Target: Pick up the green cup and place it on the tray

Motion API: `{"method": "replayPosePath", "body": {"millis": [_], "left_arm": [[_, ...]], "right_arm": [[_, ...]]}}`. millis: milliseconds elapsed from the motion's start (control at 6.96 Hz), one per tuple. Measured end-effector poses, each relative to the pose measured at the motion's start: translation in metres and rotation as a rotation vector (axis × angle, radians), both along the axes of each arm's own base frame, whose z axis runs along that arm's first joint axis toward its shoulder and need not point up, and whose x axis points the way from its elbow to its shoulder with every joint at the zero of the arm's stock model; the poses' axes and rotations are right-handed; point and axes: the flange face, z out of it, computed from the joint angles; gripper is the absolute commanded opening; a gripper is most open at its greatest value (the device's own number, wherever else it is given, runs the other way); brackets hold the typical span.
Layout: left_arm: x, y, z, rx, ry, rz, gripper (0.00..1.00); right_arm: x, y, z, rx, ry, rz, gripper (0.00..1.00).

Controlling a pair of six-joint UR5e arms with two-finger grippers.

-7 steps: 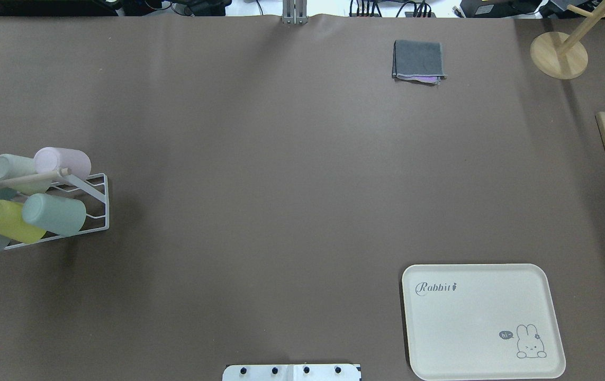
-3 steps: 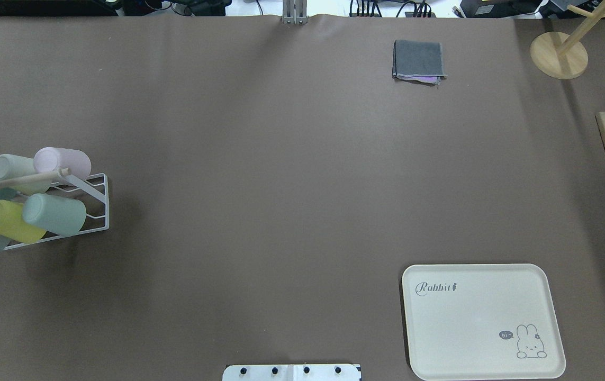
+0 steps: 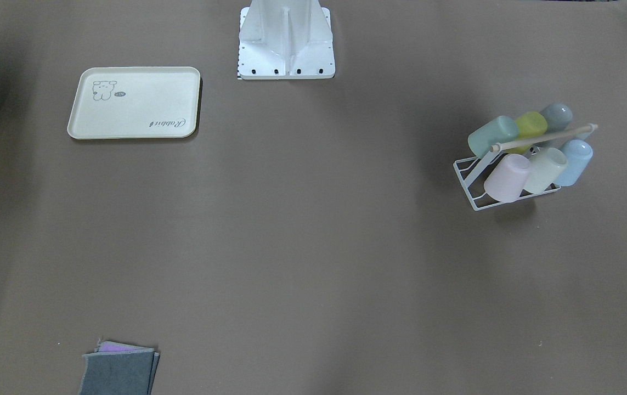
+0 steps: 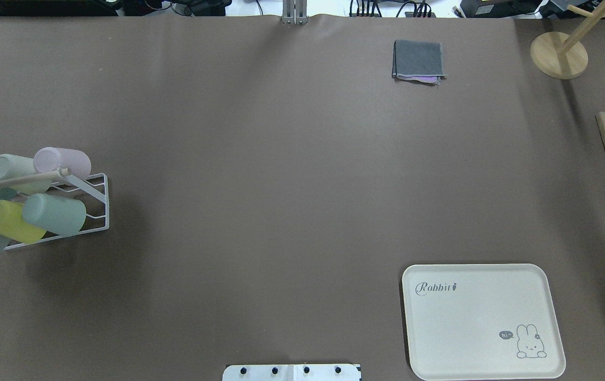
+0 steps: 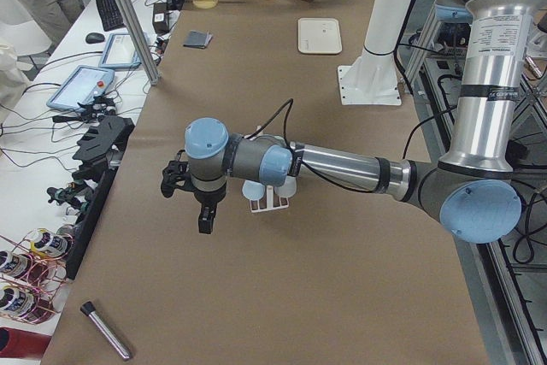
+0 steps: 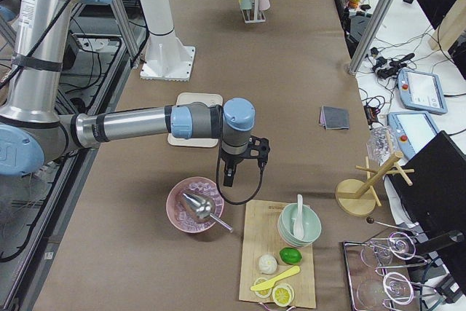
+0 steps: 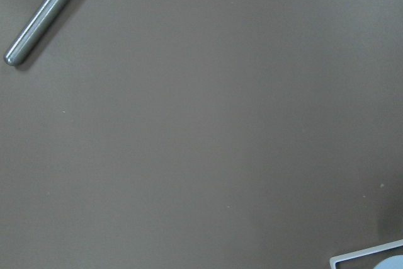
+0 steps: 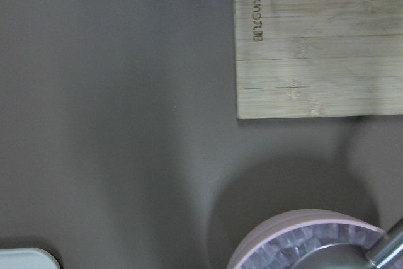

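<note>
The green cup (image 4: 54, 214) is a pale mint tumbler lying tilted on the white wire rack (image 4: 96, 203) at the table's left edge, beside a yellow-green cup (image 4: 8, 221). It also shows in the front view (image 3: 492, 136). The cream tray (image 4: 482, 320) lies empty at the near right and also shows in the front view (image 3: 134, 102). My left gripper (image 5: 205, 224) hangs over the table just beyond the rack, apart from the cups. My right gripper (image 6: 229, 178) hangs between the tray and a pink bowl. I cannot tell whether either is open or shut.
The rack also holds pink, cream, light blue and grey cups. A metal tube (image 7: 44, 20) lies on the table near the left wrist. A wooden board (image 8: 315, 48) and the pink bowl (image 8: 308, 244) sit under the right wrist. A folded grey cloth (image 4: 418, 61) lies far back.
No object has moved. Only my grippers and the soft shadows on the table near the rack and at the right edge have shifted.
</note>
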Motion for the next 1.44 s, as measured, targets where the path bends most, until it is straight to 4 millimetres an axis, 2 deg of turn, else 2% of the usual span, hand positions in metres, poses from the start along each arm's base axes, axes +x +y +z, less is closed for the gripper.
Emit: {"method": "replayPosePath", "body": {"millis": [431, 718, 1005, 1436], "left_arm": [[0.055, 0.017, -0.058, -0.014, 0.028, -0.024, 0.98], [0.097, 0.030, -0.100, -0.045, 0.066, -0.041, 0.98], [0.143, 0.049, -0.139, -0.092, 0.102, -0.061, 0.98], [0.217, 0.091, -0.192, -0.148, 0.130, -0.072, 0.98]], "right_arm": [[-0.076, 0.003, -0.037, -0.039, 0.013, 0.040, 0.99], [-0.119, 0.024, -0.054, -0.009, 0.043, -0.030, 0.99], [-0.144, 0.052, -0.050, 0.037, 0.034, -0.111, 0.99], [-0.171, 0.080, -0.046, 0.150, 0.025, -0.180, 0.98]]}}
